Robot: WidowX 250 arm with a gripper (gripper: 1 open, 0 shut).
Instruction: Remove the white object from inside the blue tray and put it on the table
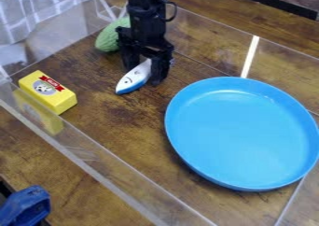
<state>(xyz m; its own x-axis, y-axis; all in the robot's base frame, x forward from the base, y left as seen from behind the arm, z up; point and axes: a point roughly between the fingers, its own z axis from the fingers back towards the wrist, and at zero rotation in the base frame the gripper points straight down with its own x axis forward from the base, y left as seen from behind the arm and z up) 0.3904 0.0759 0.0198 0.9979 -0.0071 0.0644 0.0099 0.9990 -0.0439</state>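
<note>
The white object [131, 79], a small tapered piece with dark marks, lies on the brown wood-grain table [112, 136], left of the blue tray [240, 132]. The round tray holds nothing. My black gripper [145, 71] points straight down over the far end of the white object, its jaws open and straddling that end. I cannot tell whether the fingers touch it.
A green oval toy [112, 35] lies behind the gripper, partly hidden by the arm. A yellow box [45, 91] sits at the left near the clear acrylic edging [75, 141]. A blue item [22, 208] shows at the bottom left corner.
</note>
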